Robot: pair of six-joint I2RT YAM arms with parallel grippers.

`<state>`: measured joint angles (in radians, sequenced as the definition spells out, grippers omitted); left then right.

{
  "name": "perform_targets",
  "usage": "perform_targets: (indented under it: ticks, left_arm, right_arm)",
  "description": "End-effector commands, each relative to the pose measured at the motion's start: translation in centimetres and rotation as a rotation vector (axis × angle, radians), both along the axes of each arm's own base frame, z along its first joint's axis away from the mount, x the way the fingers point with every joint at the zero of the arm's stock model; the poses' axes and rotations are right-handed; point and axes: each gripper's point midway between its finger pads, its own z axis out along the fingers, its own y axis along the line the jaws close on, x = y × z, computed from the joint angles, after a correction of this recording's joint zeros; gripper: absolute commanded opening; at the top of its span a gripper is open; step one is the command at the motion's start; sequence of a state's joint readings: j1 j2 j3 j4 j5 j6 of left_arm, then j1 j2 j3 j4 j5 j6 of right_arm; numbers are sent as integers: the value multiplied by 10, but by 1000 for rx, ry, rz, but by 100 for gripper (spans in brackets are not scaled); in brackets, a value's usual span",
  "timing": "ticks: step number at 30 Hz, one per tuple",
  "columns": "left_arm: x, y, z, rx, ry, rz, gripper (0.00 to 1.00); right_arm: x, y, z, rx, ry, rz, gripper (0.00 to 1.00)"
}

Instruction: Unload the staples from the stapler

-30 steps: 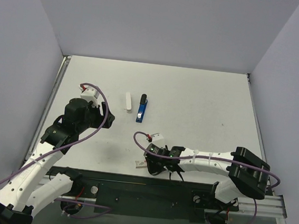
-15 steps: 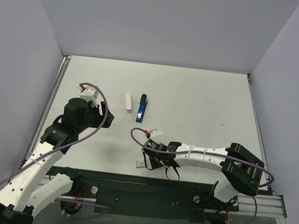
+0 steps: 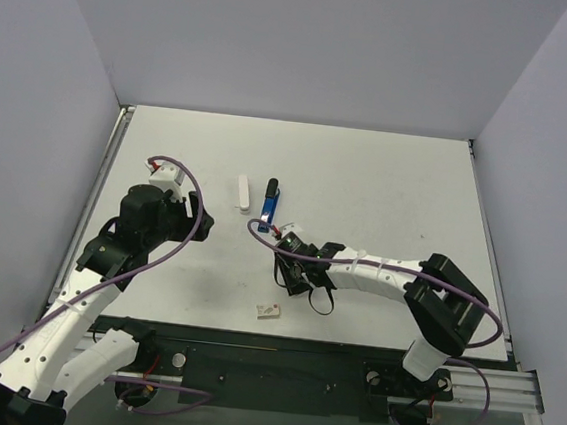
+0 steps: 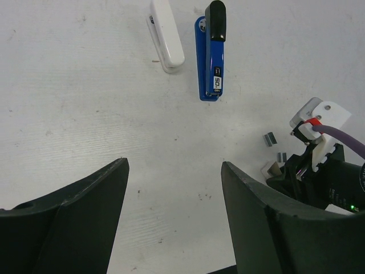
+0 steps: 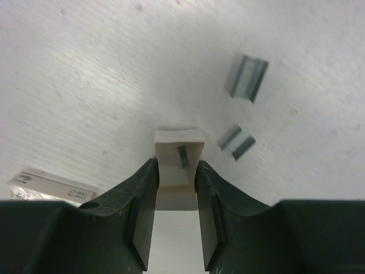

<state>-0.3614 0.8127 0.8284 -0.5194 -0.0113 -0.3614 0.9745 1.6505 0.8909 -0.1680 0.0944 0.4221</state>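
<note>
A: Right fingers?
B: Right gripper (image 5: 177, 165) is pinched tight on a small beige block (image 5: 178, 149) with a dark sliver in its face. Can't tell what the block is. Loose staple bits (image 5: 247, 77) lie on the table (image 3: 387, 182) just beside the tips.

A: Stapler from there?
B: The stapler (image 3: 269, 203) is near, at about 11 o'clock from the right tips in the top view. It lies flat, long axis roughly 12–6, black end at 12. A white bar (image 3: 244, 193) lies just beside it at its 9 o'clock, about parallel, not touching.

A: Left?
B: Left gripper (image 4: 174, 171) has its fingers spread wide and holds nothing. It hovers with the stapler ahead of it, around 2 o'clock in the top view. Both arms are near; I judge the right slightly nearer, but its fingers are occupied.

A: Change over the last second?
B: The right arm has come up from the near edge toward 12, leaving a small white box (image 3: 268, 312) behind at its 6 o'clock. The left arm has barely shifted. Stapler and bar haven't moved.
</note>
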Motion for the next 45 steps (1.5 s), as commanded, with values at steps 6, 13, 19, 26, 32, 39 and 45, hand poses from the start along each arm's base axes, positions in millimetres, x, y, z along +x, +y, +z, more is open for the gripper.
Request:
perform_targets:
  ticks: [6,13,19,26,32,39,45]
  left_arm:
    - [4,-3,8,-30,-31,-19,76]
    - [4,-6,10,-43,-36,-34,76]
    - [4,-6,11,-52,-36,-37,76]
    - [3,-5,11,-53,-37,-33,76]
    - [4,-4,11,-55,-38,-29,76]
    - [4,-3,11,-55,-38,-26,76]
    - [4,-3,11,-55,-38,-24,76]
  right_arm:
    - [24,54,27,103,16,173,31]
    - [21,40,54,122,-34,154,52]
    - [4,29,66,181,-11,82,52]
    - [-23,27,49,174,32,46,49]
    - [-36,28,26,147,72,32,33]
    - [-26,27,8,103,63,-16,18]
    - [-17,23,-5,71,72,-60,8]
